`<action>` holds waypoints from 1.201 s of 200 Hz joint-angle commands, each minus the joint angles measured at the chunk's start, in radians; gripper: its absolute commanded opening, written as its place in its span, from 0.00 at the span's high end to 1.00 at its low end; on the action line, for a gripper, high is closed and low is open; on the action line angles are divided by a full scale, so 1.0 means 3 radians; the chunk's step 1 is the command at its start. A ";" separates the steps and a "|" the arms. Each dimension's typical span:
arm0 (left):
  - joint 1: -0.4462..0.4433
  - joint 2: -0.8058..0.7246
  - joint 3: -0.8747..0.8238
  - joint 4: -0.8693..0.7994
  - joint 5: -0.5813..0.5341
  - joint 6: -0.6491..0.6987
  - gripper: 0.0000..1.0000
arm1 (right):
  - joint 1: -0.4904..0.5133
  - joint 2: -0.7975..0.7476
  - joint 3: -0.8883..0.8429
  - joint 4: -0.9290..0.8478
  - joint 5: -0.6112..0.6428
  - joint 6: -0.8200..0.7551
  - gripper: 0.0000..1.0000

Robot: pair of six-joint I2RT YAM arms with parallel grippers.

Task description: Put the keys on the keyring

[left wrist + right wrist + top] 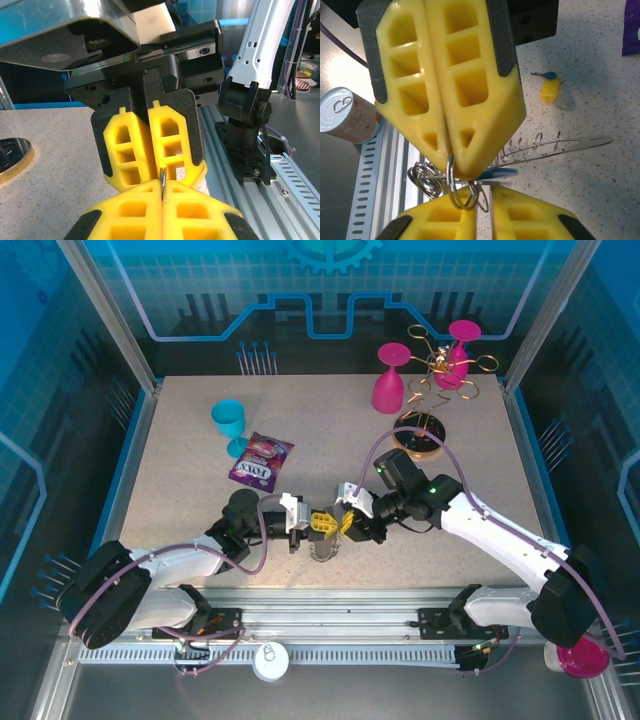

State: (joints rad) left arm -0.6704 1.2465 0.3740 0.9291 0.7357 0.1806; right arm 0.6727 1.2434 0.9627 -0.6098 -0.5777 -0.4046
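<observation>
The left gripper [320,523] is clamped on the keyring [461,194], whose wire loops hang at its fingertips, tip to tip with the right gripper [344,525]; whether that one grips, I cannot tell. A blue tag [497,173] sits by the loops; the yellow-tagged key [550,91] lies apart on the speckled surface [330,430], with blue walls [60,390] around

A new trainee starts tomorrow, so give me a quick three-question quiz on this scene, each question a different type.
1. True or false: the yellow-tagged key lies on the table, touched by no gripper.
2. The jaws of the left gripper are: A) open, empty B) shut on the keyring C) shut on the key.
3. Short answer: what sits beyond the slotted rail, off the table?
Key: 1 true; 2 B; 3 a can.
</observation>
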 commanded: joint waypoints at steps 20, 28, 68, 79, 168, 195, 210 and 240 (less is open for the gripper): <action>0.0000 -0.0003 0.0002 0.0257 0.0081 -0.0052 1.00 | -0.0058 -0.0108 -0.0064 0.0158 -0.0030 0.0067 0.69; 0.0000 -0.0003 0.0004 0.0255 0.0076 -0.0045 1.00 | -0.0078 -0.0173 -0.0096 0.0180 -0.0006 0.0073 0.67; -0.0004 0.0013 0.0009 0.0257 0.0076 -0.0045 1.00 | -0.0135 -0.0475 -0.0258 0.0349 0.0062 0.0086 0.64; -0.0001 0.0012 0.0010 0.0256 0.0079 -0.0047 1.00 | -0.0144 -0.0514 -0.0258 0.0395 0.0022 0.0099 0.65; -0.0004 0.0007 0.0009 0.0262 0.0089 -0.0067 1.00 | -0.0057 -0.0313 -0.0210 0.0596 -0.0182 0.0135 0.84; -0.0003 0.0000 0.0011 0.0264 0.0082 -0.0064 1.00 | -0.0044 -0.0296 -0.0198 0.0548 -0.0162 0.0092 0.93; -0.0001 -0.0003 0.0007 0.0257 0.0071 -0.0060 1.00 | -0.0041 -0.0295 -0.0175 0.0489 -0.0123 0.0058 1.00; -0.0004 0.0002 0.0021 0.0151 -0.0049 -0.0024 0.86 | -0.0021 -0.0295 -0.0039 0.0153 0.0082 -0.0142 1.00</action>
State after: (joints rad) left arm -0.6647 1.2491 0.3702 0.9390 0.7200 0.1616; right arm 0.6521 1.1412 0.9028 -0.4828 -0.6071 -0.3931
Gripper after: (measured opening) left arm 0.054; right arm 0.062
